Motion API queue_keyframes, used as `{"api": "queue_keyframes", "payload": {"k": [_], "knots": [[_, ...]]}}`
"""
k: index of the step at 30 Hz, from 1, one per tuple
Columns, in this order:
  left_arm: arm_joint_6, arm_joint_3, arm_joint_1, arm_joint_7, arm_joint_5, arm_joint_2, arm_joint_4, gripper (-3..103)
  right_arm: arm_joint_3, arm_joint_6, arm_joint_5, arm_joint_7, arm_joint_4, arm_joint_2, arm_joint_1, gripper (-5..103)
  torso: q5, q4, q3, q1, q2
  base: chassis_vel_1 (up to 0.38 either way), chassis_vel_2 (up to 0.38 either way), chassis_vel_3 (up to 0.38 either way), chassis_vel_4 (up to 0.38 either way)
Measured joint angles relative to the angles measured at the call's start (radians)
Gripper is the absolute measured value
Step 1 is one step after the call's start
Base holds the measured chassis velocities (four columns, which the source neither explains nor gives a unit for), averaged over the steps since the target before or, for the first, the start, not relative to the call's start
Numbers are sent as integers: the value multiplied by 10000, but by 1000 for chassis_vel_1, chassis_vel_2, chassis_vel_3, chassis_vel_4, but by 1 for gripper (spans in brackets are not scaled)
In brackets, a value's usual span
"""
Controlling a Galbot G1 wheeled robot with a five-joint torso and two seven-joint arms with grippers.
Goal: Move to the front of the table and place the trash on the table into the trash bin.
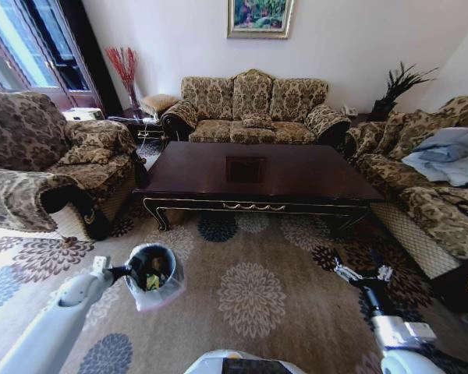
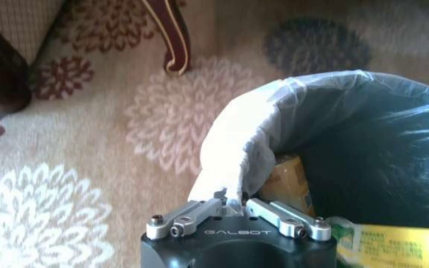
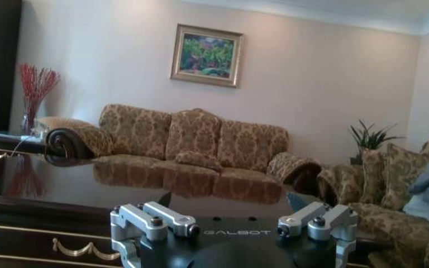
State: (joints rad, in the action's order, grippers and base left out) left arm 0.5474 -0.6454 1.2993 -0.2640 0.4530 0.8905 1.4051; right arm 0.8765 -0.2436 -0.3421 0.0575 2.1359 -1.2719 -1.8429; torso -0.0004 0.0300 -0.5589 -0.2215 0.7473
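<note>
left pincer (image 2: 233,215) closed on the bin (image 1: 154,274) liner rim, trash (image 1: 152,273) inside; right pincer (image 3: 233,226) spread open, empty, near the bench (image 1: 257,175). risk: thin liner may slip or tear, spilling the trash.

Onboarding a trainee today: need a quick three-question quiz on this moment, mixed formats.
1. True or false: the table top carries trash.
2. The left gripper is shut on: A) sofa cushion B) trash bin liner rim C) table leg.
3. Fill in: the right gripper hangs over the ____.

Key: 1 false; 2 B; 3 carpet.
</note>
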Motion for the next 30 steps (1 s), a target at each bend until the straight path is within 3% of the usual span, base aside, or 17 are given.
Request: {"api": "queue_keyframes", "payload": {"k": [4,5,8,16,30], "knots": [[-591,568,-190,-49,-471,166,-936,0,26,-126,-41,22,-128,-165,-57,100,5,7,113,92,-200,0,0,0,0],[-778,727,-355,-95,-495,173,-1274,0,26,-153,-112,26,-131,-253,-107,100,0,-5,158,130,-283,0,0,0,0],[-1196,945,-762,-546,-535,57,-2024,0,-12,-244,-136,41,-158,-460,-167,100,6,-3,267,220,-484,0,0,0,0],[-1813,1288,-1208,-1210,-657,-169,-3213,0,-134,-283,-52,84,-308,-626,-196,100,4,0,474,364,-835,0,0,0,0],[-2058,1501,-1471,-1558,-726,-307,-3773,0,-359,-272,243,101,-491,-724,-8,100,3,-2,780,580,-1358,0,0,0,0]]}}
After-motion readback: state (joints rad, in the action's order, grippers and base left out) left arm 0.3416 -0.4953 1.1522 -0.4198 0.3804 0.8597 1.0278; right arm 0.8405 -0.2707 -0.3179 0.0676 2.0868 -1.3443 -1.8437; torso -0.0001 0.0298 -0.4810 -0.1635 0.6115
